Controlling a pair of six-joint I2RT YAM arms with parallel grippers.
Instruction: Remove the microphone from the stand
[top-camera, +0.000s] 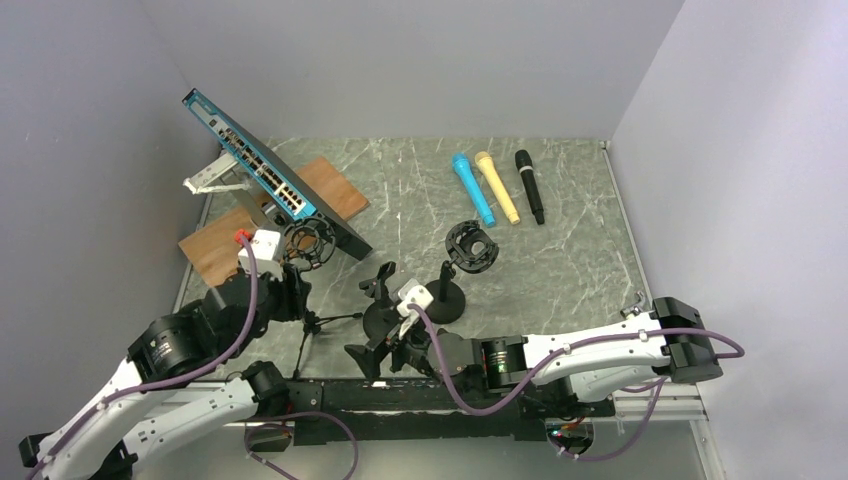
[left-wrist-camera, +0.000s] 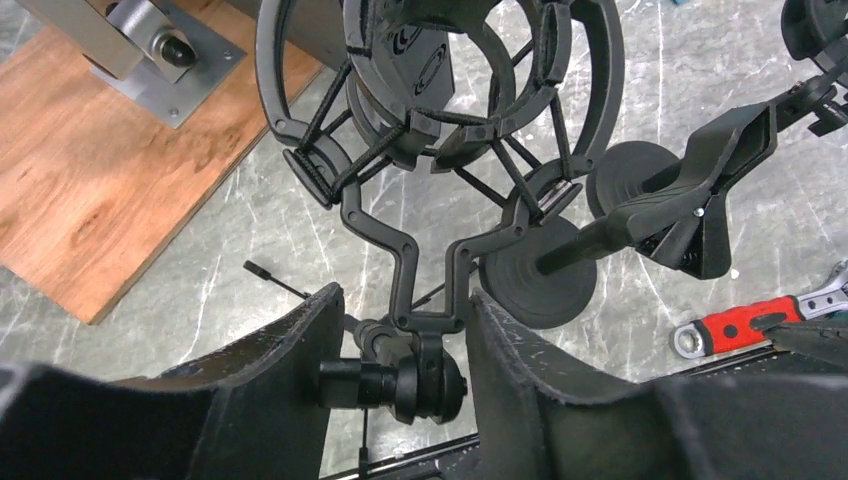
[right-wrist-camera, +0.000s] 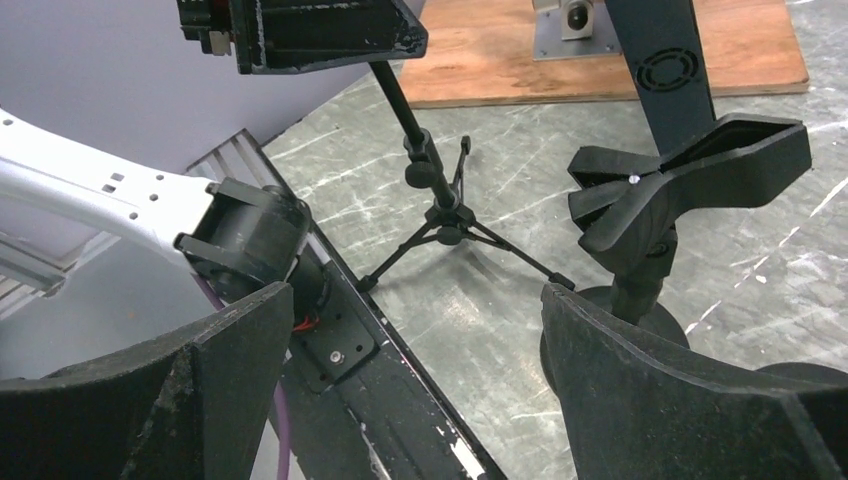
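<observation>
The left claw is closed narrow on the tripod stand beneath its shock mount. The right claw stands wide beside a clip stand. Only the top view shows three microphones, which lie on the far tabletop, apart from every stand.
</observation>
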